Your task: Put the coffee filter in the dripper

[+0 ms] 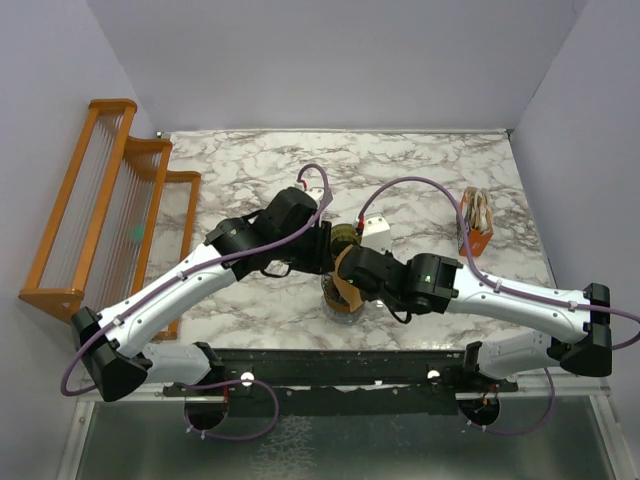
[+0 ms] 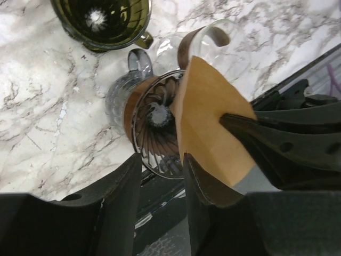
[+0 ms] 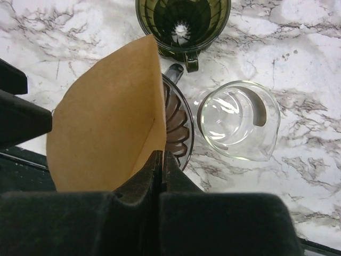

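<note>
The dark olive-green cup (image 1: 345, 238) stands empty on the marble, seen from above in the left wrist view (image 2: 101, 21) and the right wrist view (image 3: 183, 24). No white cone coffee filter is in view. My right gripper (image 3: 161, 156) is shut on the edge of a flat tan fan-shaped paper piece (image 3: 106, 117), held above a clear glass dripper with a brown collar on a glass jug (image 3: 178, 125). My left gripper (image 2: 162, 165) is open, one finger (image 2: 200, 181) against the tan paper (image 2: 210, 122). Both grippers meet near the table's front middle (image 1: 340, 270).
A clear glass cup (image 3: 237, 120) stands right of the glass dripper, also in the left wrist view (image 2: 213, 48). A wooden rack (image 1: 100, 200) lines the left side. An orange box (image 1: 477, 225) stands at the right. The table's front edge is close behind the grippers.
</note>
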